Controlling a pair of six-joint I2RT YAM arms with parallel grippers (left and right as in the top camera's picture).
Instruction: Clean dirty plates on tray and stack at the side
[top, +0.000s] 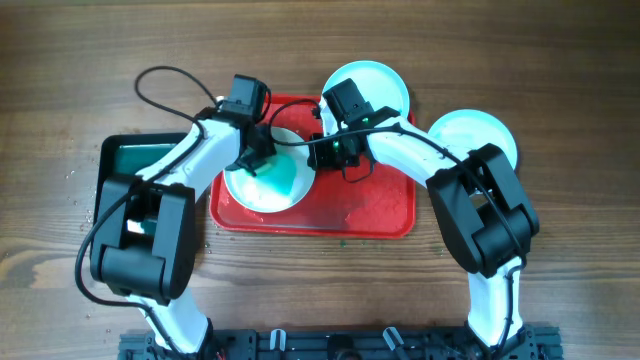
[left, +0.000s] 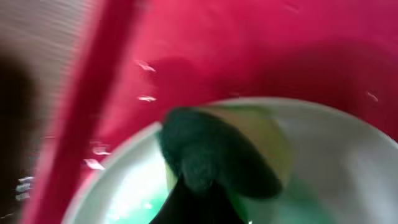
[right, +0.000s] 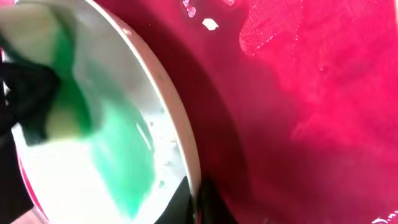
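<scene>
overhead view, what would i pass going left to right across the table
black basin → smeared plate, lying on the red tray → top plate over the tray's far rim → rightmost plate

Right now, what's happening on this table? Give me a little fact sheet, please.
tray: red tray, with one plate fully on it
plate being cleaned: smeared plate, teal smear inside
left arm: left gripper presses a sponge onto that plate
right arm: right gripper pinches that plate's rim
other plates: back plate overlapping the tray's far rim; side plate right of the tray; no smear visible
left of tray: black basin, green inside
</scene>
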